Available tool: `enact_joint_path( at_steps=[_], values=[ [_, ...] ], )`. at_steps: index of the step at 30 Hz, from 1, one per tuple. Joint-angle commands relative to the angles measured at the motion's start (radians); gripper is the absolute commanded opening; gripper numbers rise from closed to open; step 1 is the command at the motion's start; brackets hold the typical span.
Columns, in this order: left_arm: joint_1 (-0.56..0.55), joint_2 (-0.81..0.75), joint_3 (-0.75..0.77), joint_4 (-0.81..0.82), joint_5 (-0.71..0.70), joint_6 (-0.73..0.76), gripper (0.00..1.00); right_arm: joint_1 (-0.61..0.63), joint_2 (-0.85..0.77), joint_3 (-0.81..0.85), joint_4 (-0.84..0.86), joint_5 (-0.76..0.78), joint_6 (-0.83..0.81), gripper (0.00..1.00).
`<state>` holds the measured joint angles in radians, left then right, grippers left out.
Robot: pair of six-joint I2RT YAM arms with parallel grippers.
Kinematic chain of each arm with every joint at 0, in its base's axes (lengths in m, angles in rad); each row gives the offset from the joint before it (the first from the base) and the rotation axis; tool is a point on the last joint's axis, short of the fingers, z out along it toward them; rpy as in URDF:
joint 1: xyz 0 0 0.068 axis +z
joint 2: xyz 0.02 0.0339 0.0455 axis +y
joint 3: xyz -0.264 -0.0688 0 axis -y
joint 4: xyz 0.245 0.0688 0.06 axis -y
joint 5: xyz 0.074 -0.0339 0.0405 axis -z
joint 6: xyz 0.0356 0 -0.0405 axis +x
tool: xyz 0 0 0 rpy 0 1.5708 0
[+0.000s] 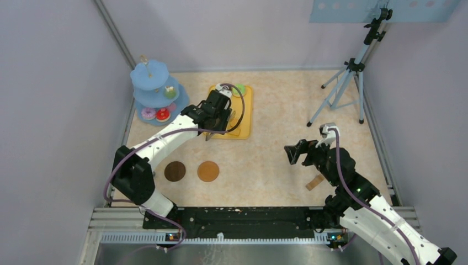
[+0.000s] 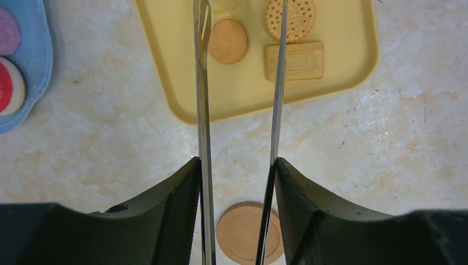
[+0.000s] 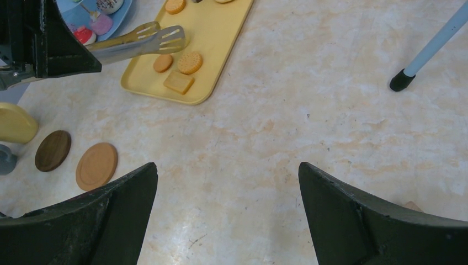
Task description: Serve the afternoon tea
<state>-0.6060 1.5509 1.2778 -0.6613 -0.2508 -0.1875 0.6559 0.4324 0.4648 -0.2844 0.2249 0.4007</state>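
Observation:
My left gripper [image 1: 214, 113] is shut on the long metal tongs [image 2: 201, 83], held over the near end of the yellow tray [image 2: 342, 72]. The tong arms stand apart above three orange biscuits: a plain round one [image 2: 228, 41], a dotted round one [image 2: 290, 18] and a rectangular one [image 2: 294, 61]. Two round coasters lie near the left arm, a dark one [image 1: 175, 171] and a light one [image 1: 208, 171]. A yellow mug [image 3: 14, 122] and a grey mug [image 3: 5, 160] show at the left edge of the right wrist view. My right gripper [image 3: 226, 171] is open and empty above bare table.
A blue tiered stand [image 1: 144, 77] with doughnuts [image 1: 162, 115] and small cakes stands at the back left. A green piece [image 1: 239, 88] lies at the tray's far end. A tripod [image 1: 345, 83] stands at the back right. A small wooden block [image 1: 314, 182] lies by the right arm.

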Motion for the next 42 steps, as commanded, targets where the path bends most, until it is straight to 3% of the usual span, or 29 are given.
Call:
enact_joint_path(
  at_steps=[1,9,21,32,42],
  values=[
    [-0.002,-0.063,0.037,0.046,-0.061,0.003,0.57,-0.005,0.002,0.011,0.02,0.011,-0.007,0.96],
    [-0.001,-0.029,0.046,0.045,-0.168,-0.026,0.62,-0.006,0.001,0.011,0.017,0.016,-0.003,0.96],
    [0.019,0.139,0.088,0.074,-0.154,-0.055,0.61,-0.006,0.002,0.024,0.002,0.023,-0.001,0.96],
    [0.02,0.159,0.089,0.065,-0.171,-0.066,0.43,-0.006,0.001,0.021,0.008,0.016,-0.001,0.96],
    [0.029,0.032,0.136,-0.026,-0.247,-0.041,0.39,-0.006,0.019,0.032,0.006,0.019,-0.009,0.96]
  ],
)
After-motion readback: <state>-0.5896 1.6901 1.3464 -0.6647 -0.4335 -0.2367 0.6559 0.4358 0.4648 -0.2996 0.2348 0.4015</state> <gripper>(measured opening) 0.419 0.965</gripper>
